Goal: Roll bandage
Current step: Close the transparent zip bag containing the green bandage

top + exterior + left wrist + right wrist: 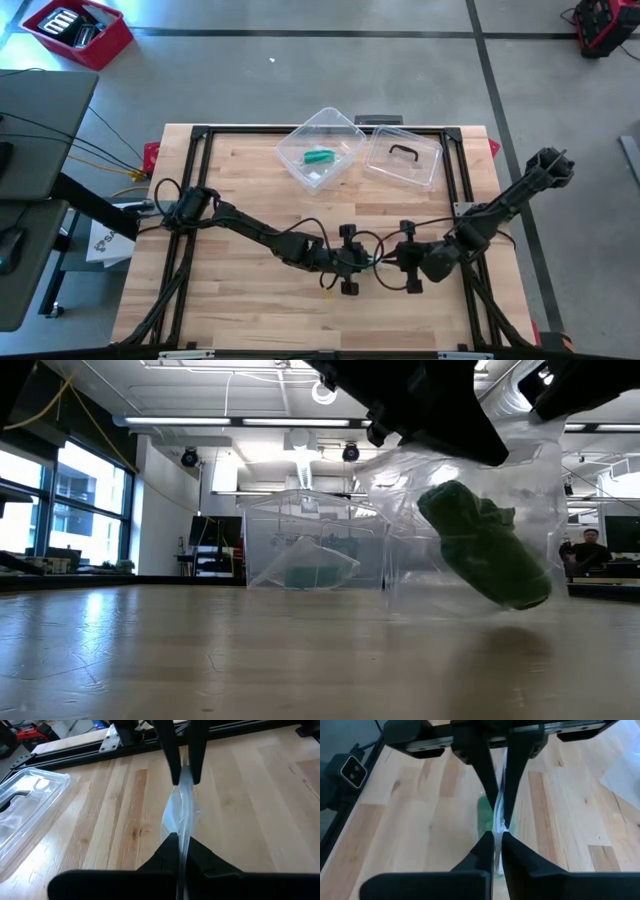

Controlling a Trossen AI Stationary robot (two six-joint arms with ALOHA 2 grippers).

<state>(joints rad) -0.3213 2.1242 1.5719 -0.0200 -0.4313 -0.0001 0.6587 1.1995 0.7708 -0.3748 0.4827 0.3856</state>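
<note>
Left pincer (349, 262) and right pincer (408, 262) meet nose to nose over the near-centre of the bench (240, 180), each clenched on an edge of one clear plastic bag (470, 510). In the left wrist view the film (182, 815) runs as a thin upright sheet from that arm's closed fingers (167, 852) to the opposing pair; the right wrist view shows the same sheet (497, 820) pinched on both sides. Inside the bag hangs a green bandage roll (480, 545), clear of the wood in the low view, its long axis tilted, upper end toward the picture's left and lower end toward the right.

Toward the far edge stand a clear plastic box (320, 148), set cornerwise and holding a green item (319, 157), and just beside it a clear lid (403, 158) with a dark handle. Both are well apart from the pincers. Bare wood lies between the pincers and the box, and wider bare wood on the left half of the bench. Black frame rails (200, 180) border the far and side edges; the near edge is well away from the pincers. A person (590, 550) shows in the room beyond.
</note>
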